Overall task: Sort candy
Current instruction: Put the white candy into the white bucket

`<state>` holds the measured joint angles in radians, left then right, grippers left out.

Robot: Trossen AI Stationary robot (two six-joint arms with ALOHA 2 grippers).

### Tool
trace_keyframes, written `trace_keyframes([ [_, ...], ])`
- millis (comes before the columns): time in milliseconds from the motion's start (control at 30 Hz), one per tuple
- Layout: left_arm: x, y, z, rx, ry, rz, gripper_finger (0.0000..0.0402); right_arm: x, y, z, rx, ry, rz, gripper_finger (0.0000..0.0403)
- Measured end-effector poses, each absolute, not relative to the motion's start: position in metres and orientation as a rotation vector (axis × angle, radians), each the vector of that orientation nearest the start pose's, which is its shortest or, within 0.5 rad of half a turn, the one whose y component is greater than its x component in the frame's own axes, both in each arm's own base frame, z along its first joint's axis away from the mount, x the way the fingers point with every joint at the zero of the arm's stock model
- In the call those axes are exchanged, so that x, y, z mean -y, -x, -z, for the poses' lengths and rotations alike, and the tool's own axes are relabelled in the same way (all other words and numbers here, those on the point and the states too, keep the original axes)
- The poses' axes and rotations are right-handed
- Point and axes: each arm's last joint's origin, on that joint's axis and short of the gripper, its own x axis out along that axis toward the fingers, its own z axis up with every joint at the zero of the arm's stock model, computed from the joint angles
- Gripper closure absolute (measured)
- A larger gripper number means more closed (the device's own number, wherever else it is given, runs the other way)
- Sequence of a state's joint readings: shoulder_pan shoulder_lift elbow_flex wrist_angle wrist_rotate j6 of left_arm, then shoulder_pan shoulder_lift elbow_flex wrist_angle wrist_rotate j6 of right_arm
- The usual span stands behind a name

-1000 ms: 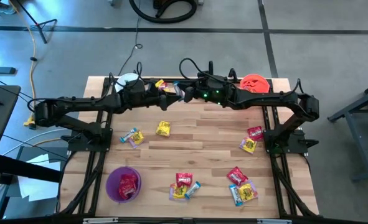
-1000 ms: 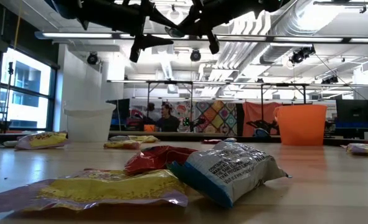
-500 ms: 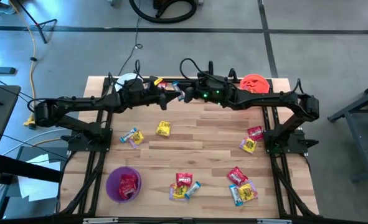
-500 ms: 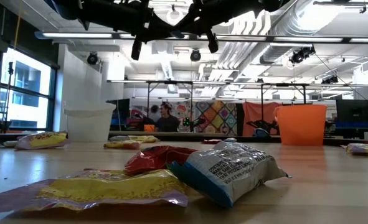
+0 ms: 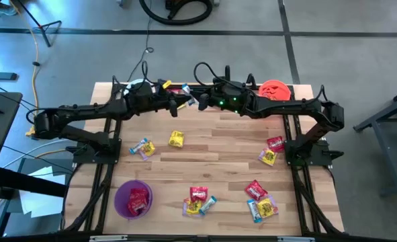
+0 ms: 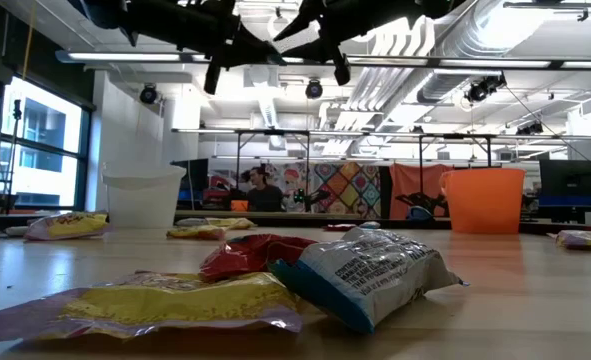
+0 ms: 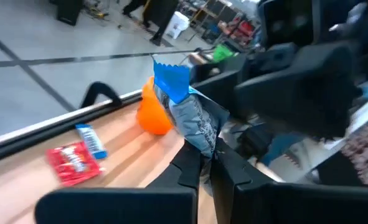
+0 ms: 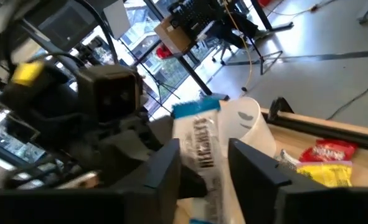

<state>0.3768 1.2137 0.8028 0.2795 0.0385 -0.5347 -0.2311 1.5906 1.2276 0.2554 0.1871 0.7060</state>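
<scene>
Both arms are meeting high over the table's 12 o'clock edge, handing off a light-blue and silver foil candy packet [image 7: 187,112]. The left gripper [image 7: 203,163] is pinching the packet's lower end, fingers clamped on it. The right gripper [image 8: 202,165] is sitting around the same packet [image 8: 201,144], its fingers spread on either side with gaps showing, not squeezing.

Judging the step as a transfer. To do it well, one gripper should be holding firmly before the other lets go, and any pull should run along the packet, since foil is likely to slip.

The round white plastic bucket [image 5: 139,86] is sitting at 11 o'clock and the round orange plastic bucket [image 5: 274,90] at 1 o'clock. The round purple plastic bucket [image 5: 132,199] at 7 o'clock is holding a red packet. Other red, yellow and blue candy packets [image 5: 198,199] are lying scattered across the wooden slat table [image 5: 218,148], mostly from 3 to 6 o'clock.
</scene>
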Motion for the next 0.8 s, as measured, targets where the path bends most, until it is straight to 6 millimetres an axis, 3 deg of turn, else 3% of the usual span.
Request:
trace_keyframes([
  [267,-0.12,-0.201,-0.298,-0.191,0.579,-0.575,0.0401,0.097,-0.36,-0.346,0.043,-0.618,0.452,0.0219],
  [467,-0.14,-0.151,-0.298,-0.545,0.677,-0.791,0.0401,0.099,-0.359,-0.345,-0.01,-0.597,0.465,0.022],
  [667,-0.173,-0.126,-0.295,-0.845,0.747,-0.925,0.0401,0.099,-0.359,-0.341,-0.051,-0.598,0.474,0.0233],
  [800,-0.202,-0.121,-0.282,-1.007,0.788,-0.935,0.0401,0.099,-0.359,-0.341,-0.053,-0.598,0.473,0.0244],
])
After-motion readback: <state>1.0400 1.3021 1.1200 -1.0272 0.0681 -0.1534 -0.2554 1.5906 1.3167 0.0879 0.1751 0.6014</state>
